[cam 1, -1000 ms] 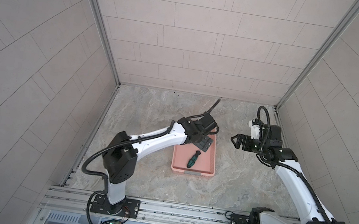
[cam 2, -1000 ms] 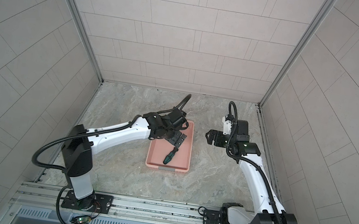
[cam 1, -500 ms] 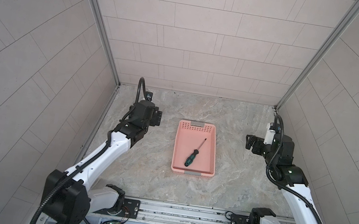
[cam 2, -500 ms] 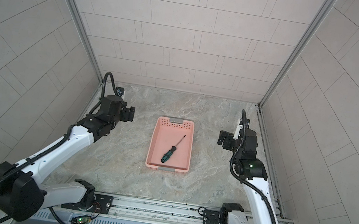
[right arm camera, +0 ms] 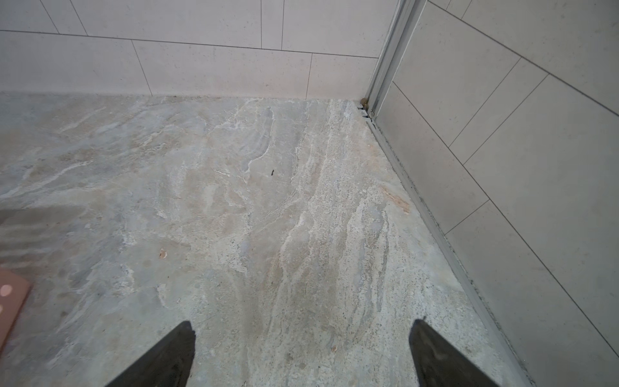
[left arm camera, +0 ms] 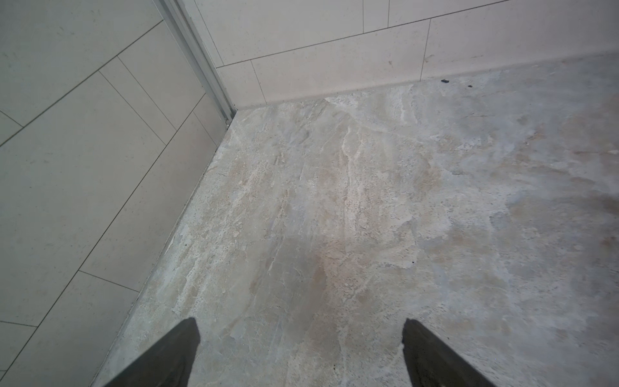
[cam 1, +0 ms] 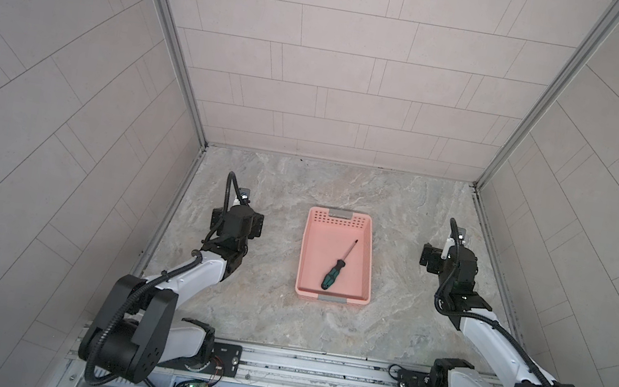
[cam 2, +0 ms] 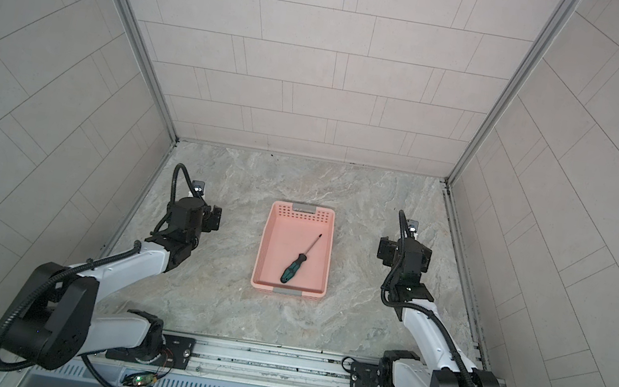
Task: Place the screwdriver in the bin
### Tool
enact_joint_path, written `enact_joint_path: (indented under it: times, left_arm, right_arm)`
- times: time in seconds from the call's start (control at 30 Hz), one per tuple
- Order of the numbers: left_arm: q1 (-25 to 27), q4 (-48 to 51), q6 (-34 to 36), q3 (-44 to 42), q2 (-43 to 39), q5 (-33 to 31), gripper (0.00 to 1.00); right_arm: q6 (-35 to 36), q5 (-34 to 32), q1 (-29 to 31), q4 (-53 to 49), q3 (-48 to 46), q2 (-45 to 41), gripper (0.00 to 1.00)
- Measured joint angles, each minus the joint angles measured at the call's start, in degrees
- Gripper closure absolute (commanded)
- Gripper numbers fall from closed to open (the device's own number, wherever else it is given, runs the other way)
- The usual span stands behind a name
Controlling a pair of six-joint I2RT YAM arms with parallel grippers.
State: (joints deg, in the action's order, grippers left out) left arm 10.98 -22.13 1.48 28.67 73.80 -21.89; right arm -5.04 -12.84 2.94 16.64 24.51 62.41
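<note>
The screwdriver, green and black handle with a thin dark shaft, lies loose and diagonal on the floor of the salmon-pink bin in both top views. My left gripper hangs well to the left of the bin, open and empty. My right gripper is well to the bin's right, also open and empty. In the left wrist view the left gripper shows only bare stone between its fingers. In the right wrist view the right gripper does too, with a corner of the bin at the picture's edge.
Tiled walls close in the stone tabletop on the left, back and right. A metal rail with both arm bases runs along the front edge.
The left gripper, which hung over the bin's far end, has pulled away to the left. The right gripper has drawn back to the right. The screwdriver stays lying in the bin.
</note>
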Motion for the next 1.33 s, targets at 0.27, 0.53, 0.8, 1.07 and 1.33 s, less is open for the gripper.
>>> enact_joint_path:
  times: [0.27,0.53,0.8,1.07,1.33]
  left_arm:
    - [-4.3,-9.7,-0.5,-1.0,11.0,5.2,0.0]
    - [-7.6,-13.7,-2.1,-1.1,14.1,10.0,0.0]
    - [-8.0,-15.8,-2.7,-1.1,14.4,11.4,0.0]
    - [-8.0,-16.2,-3.0,-1.5,14.4,11.9,0.0]
    - [-8.0,-16.2,-3.0,-1.6,14.4,12.1,0.0]
  right_arm:
    - [1.6,1.8,-0.1,13.3,-1.2,14.3,0.0]
    - [2.7,5.0,-0.1,22.9,-1.4,24.4,0.0]
    - [2.6,5.0,-0.4,23.4,0.1,24.4,0.0]
    - [2.5,5.0,-0.4,23.4,0.2,24.4,0.0]
    - [2.5,5.0,-0.4,23.4,0.2,24.4,0.0]
